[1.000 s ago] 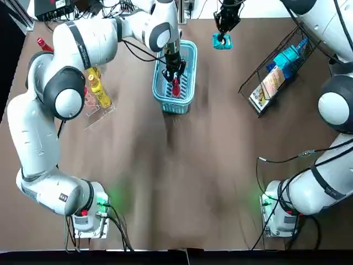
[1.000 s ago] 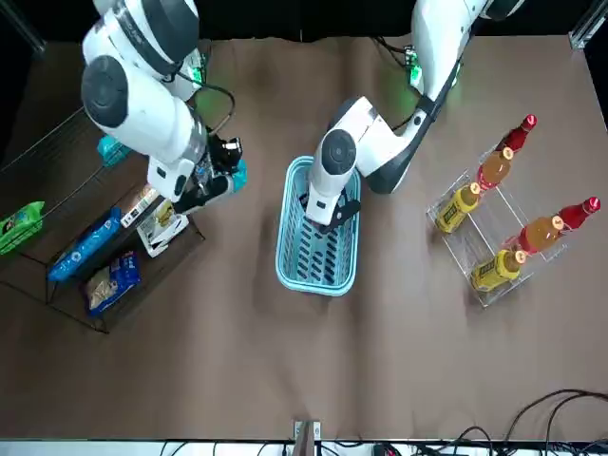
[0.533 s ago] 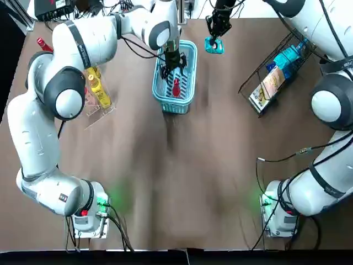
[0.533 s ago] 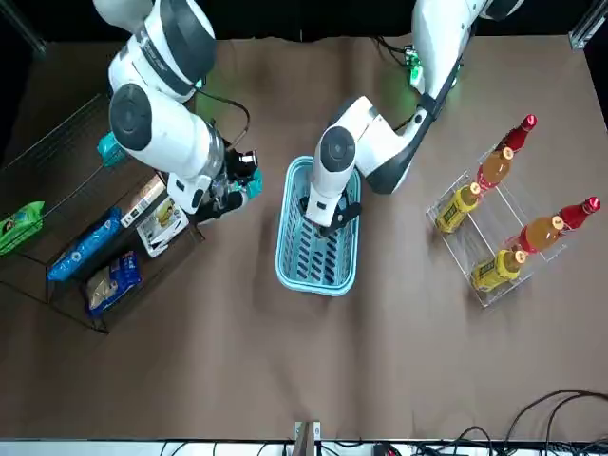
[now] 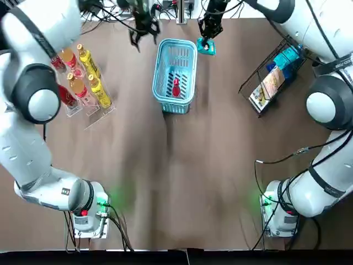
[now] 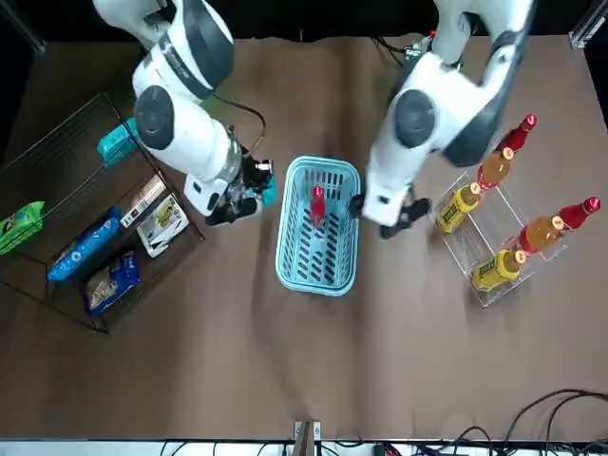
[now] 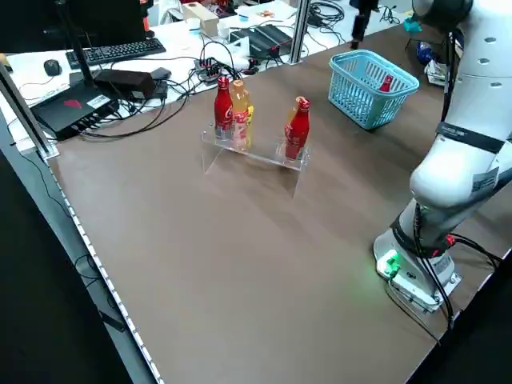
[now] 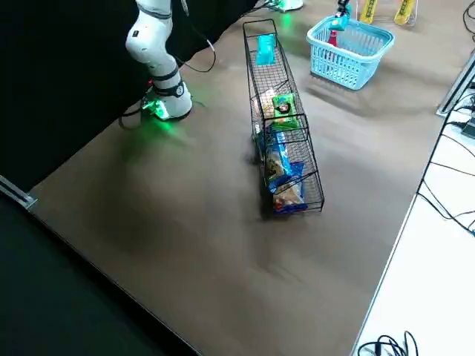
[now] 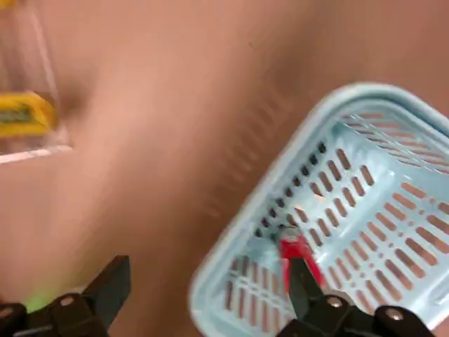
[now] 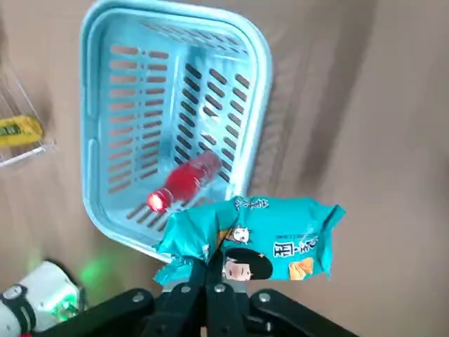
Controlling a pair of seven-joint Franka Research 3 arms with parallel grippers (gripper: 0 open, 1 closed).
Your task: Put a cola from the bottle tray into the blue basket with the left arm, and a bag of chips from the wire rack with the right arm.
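A red cola bottle [image 5: 176,87] lies inside the blue basket [image 5: 189,51], also seen as the cola bottle [image 10: 184,180] in the right wrist view. My left gripper [image 5: 144,36] hangs open and empty beside the basket, on the bottle tray's side; in the front view the left gripper [image 6: 389,217] sits between the basket [image 6: 288,249] and the tray. My right gripper [image 5: 205,40] is shut on a teal bag of chips [image 5: 207,47], held just beside the basket's rim on the rack side. The chips bag [image 10: 254,243] overlaps the basket's edge [image 10: 260,53] in the right wrist view.
The clear bottle tray [image 5: 98,112] holds several red and yellow bottles [image 5: 91,83] at the left. The wire rack [image 5: 293,38] at the right holds more snack bags [image 5: 271,83]. Cables and equipment lie past the table's far edge.
My left gripper has let go of the cola, risen out of the basket and swung toward the bottle tray. My right gripper has carried the teal chips bag closer to the basket.
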